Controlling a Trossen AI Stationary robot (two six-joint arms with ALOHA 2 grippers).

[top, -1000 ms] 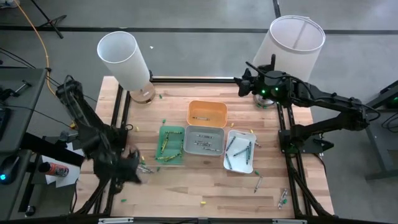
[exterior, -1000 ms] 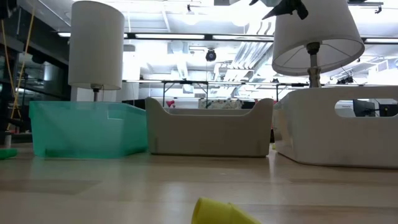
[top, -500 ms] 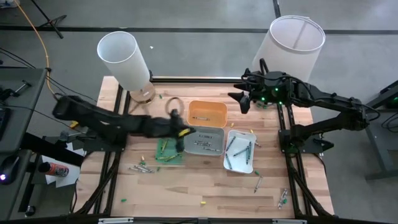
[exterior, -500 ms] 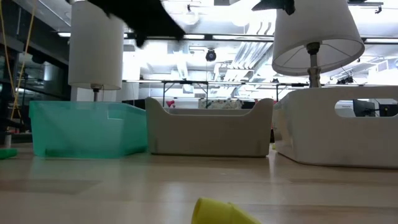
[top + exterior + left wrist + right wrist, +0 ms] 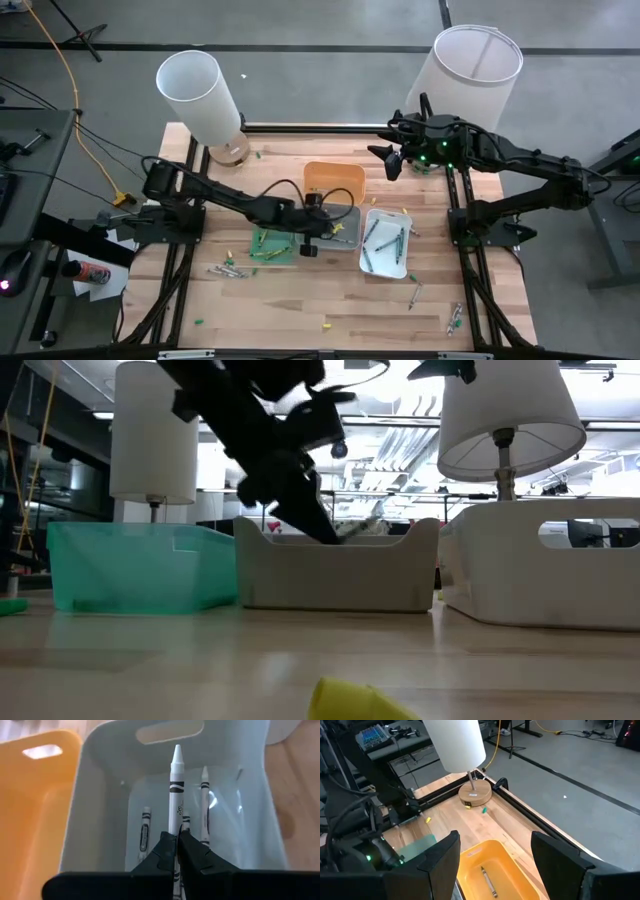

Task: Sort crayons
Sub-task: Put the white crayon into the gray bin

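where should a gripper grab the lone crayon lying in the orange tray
Grip the crayon around its mid-length, coming straight down from above with the fingers across its thin width. It lies flat on the orange tray floor, clear of the walls.

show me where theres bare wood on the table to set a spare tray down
The widest bare wooden tabletop lies along the near edge, bordered by the green plastic tray and white plastic tray, with a few loose crayons. A smaller strip lies between the orange plastic tray and the far rail. The centre is crowded: left gripper holds a white crayon over the grey plastic tray.
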